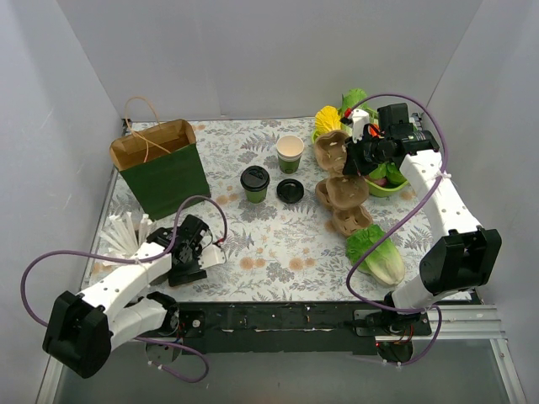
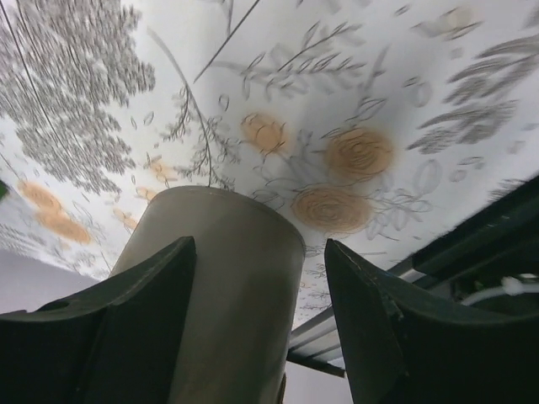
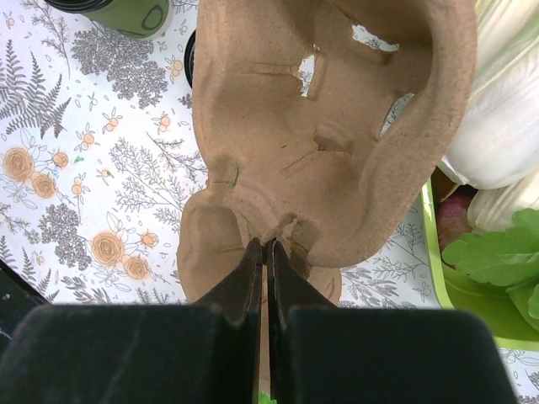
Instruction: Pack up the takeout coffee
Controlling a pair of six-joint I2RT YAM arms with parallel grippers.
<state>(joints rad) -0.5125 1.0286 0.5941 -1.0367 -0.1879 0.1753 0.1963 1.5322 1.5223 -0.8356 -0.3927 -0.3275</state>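
Observation:
The takeout coffee cup (image 1: 290, 153), cream over dark green, stands open at mid table, and a flat black lid (image 1: 290, 191) lies just in front of it. A second green cup (image 1: 254, 183) with a black lid on stands to its left. My right gripper (image 1: 350, 156) (image 3: 266, 244) is shut on the rim of a brown pulp cup tray (image 1: 331, 150) (image 3: 328, 126), which hangs lifted above the table. My left gripper (image 1: 207, 253) (image 2: 258, 246) sits low at the near left, open around a grey cup (image 2: 219, 286), with a gap showing beside one finger.
A green paper bag (image 1: 160, 168) stands open at the back left. White sticks (image 1: 126, 234) fan out beside the left arm. More brown trays (image 1: 344, 200) lie right of centre, with lettuce (image 1: 376, 254) in front and a green bowl (image 1: 386, 187) of vegetables behind.

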